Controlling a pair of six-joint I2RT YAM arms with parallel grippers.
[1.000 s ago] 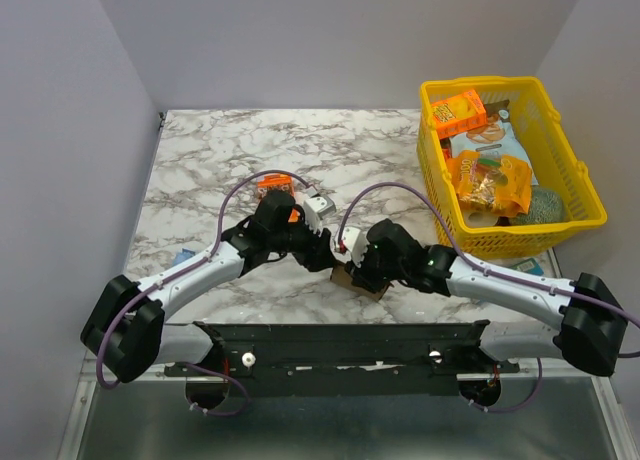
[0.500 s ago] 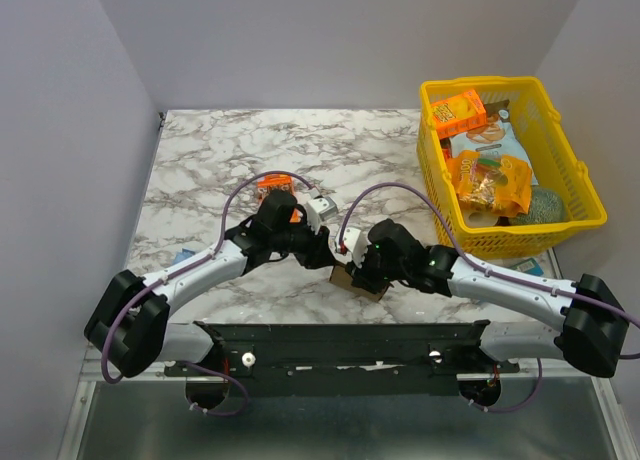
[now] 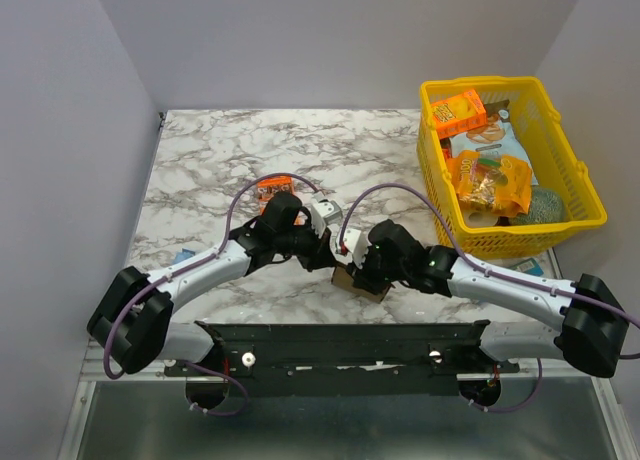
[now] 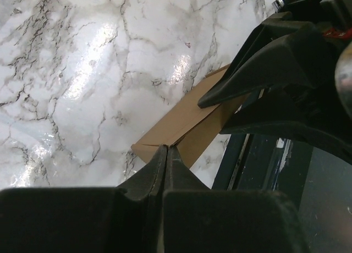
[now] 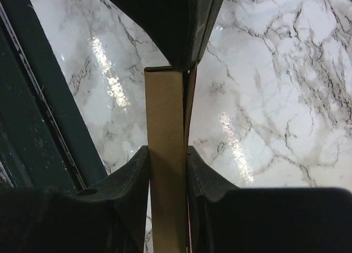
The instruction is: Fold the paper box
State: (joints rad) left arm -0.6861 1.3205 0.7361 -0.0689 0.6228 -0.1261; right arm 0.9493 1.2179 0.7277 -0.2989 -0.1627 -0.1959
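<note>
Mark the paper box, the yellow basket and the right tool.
paper box [image 4: 192,126]: left wrist view, on its flat brown face.
yellow basket [image 3: 530,236]: top external view, on its near wall.
right tool [image 5: 166,149]: right wrist view, midway between its fingertips, which clamp the paper box.

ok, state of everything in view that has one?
paper box: flat, not yet folded up, low over the table's near edge
right gripper: shut on the paper box
left gripper: shut, tips at the box's edge; grip unclear
basket: upright, holding snack packs
</note>
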